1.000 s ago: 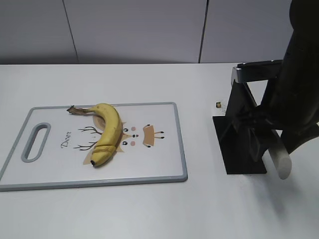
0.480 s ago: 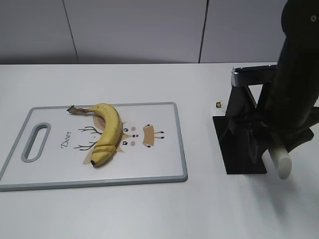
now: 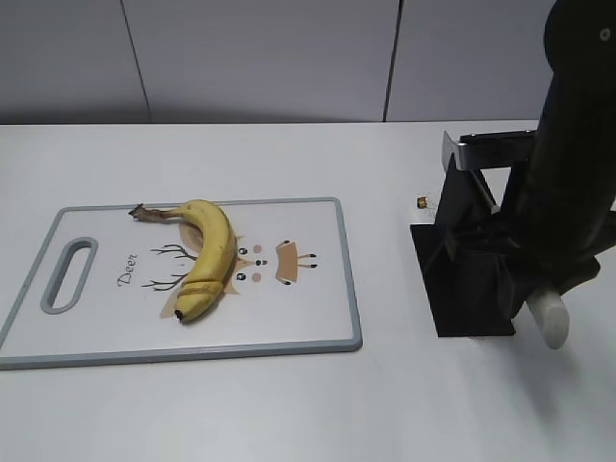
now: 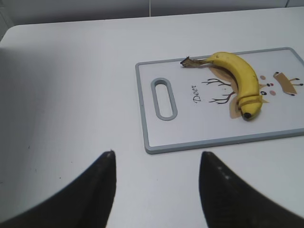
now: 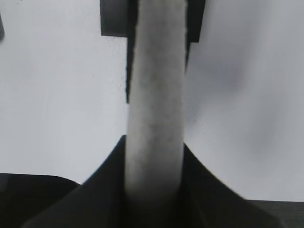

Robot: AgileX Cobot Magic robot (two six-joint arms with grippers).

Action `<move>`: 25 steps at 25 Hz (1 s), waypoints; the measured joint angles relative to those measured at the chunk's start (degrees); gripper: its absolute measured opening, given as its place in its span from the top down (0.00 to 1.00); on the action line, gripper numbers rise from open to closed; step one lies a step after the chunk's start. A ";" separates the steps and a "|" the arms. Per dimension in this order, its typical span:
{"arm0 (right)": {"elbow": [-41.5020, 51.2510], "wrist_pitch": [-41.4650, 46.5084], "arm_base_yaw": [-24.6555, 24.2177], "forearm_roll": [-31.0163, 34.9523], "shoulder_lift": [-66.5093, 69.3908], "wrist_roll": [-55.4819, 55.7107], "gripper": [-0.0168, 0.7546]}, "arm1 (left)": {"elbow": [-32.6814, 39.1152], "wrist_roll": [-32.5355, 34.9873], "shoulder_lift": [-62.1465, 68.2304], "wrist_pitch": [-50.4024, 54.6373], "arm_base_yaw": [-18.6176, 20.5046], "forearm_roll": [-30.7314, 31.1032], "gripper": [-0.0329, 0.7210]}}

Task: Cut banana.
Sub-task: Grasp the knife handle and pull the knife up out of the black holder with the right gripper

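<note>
The yellow banana point(image 3: 207, 255) lies curved on the white cutting board point(image 3: 308, 318), its brown stem at the back left, its black tip at the front, with cut lines near the tip. It also shows in the left wrist view point(image 4: 240, 78). My right gripper point(image 3: 539, 289) is shut on a white knife handle point(image 3: 551, 322) beside the black knife stand point(image 3: 472, 260); the blade is hidden. In the right wrist view the handle point(image 5: 155, 95) fills the jaws point(image 5: 154, 142). My left gripper point(image 4: 156, 154) is open and empty, over bare table short of the board point(image 4: 190, 128).
The board has a grey rim, a handle slot point(image 3: 67, 274) at its left end and a deer drawing. A small brass-coloured object point(image 3: 422, 201) lies on the table left of the stand. A grey wall runs behind the white table.
My right arm has sunk a little with the white handle, and less of the handle shows below it. The banana and the board have not moved.
</note>
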 joint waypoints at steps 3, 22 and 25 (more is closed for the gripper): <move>0.00 0.13 0.00 0.57 -0.20 0.25 0.76 | 0.00 0.00 0.00 0.00 0.00 0.05 0.24; -5.91 3.17 0.06 -3.27 -12.33 2.17 0.77 | 0.00 0.00 0.00 0.00 0.00 0.05 0.24; -8.44 3.88 0.06 -3.80 -13.44 2.17 0.77 | 0.00 0.00 0.00 0.00 0.00 0.05 0.24</move>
